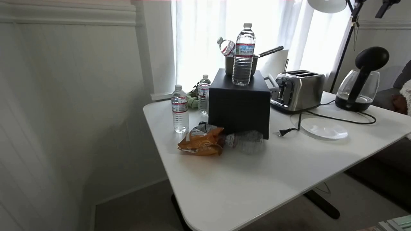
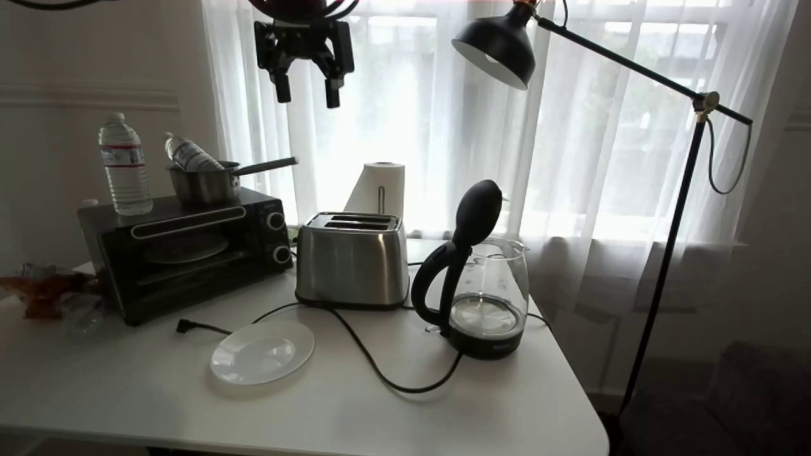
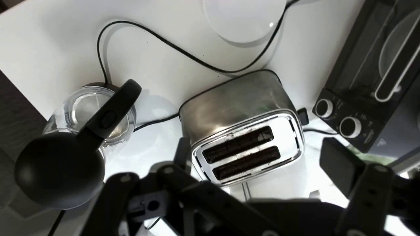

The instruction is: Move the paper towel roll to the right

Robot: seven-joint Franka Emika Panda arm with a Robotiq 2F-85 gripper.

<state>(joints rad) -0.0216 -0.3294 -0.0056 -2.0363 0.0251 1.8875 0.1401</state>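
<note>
The white paper towel roll (image 2: 391, 183) stands upright behind the silver toaster (image 2: 351, 269), near the window. A loose sheet slants out on one side and a thin metal wire shows in front of it. In an exterior view, the roll (image 1: 276, 64) is partly hidden by the pot handle and toaster. In the wrist view, the roll (image 3: 279, 182) is a bright white area beyond the toaster, partly covered by my gripper (image 3: 261, 159). My gripper (image 2: 308, 95) is open and empty, high above the table, pointing down, above and to the kettle side of the roll in that exterior view.
A black toaster oven (image 2: 190, 253) carries a pot (image 2: 206, 183) and a bottle (image 2: 123, 164). A glass kettle (image 2: 485, 310) stands beside the toaster. A cord and white plate (image 2: 263, 353) lie in front. A lamp (image 2: 500, 50) hangs overhead. A chip bag (image 1: 205, 139) lies by the oven.
</note>
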